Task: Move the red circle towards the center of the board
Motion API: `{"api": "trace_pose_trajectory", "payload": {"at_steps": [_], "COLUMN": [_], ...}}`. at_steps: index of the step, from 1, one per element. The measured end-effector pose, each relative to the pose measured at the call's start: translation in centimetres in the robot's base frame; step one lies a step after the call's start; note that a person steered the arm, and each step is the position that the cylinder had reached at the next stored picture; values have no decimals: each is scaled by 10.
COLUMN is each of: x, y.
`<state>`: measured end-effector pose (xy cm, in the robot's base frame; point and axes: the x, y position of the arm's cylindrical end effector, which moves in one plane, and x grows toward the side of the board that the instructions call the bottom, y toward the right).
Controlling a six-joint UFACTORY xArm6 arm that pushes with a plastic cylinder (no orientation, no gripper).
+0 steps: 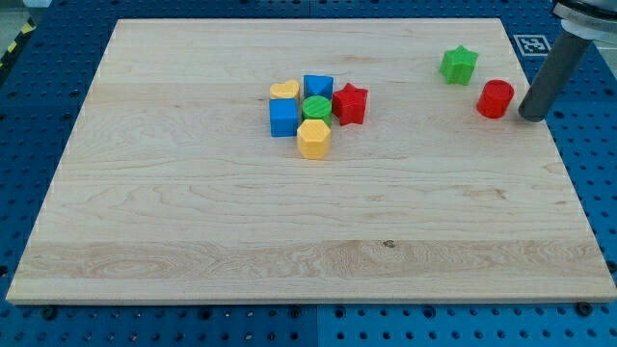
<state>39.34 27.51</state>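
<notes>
Red circle (496,98) sits just left of my tip (531,118), a bare rod holding nothing.

bright, even overhead light on the pale wooden board (193,212), no glare. short soft shadows hug the small coloured blocks and the dark grey rod (548,79). focus is sharp throughout, edges barely distorted.
</notes>
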Motion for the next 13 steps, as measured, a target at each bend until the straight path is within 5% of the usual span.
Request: {"api": "trace_pose_trajectory", "payload": {"at_steps": [5, 13], "x": [-30, -10], "y": [-18, -60]}}
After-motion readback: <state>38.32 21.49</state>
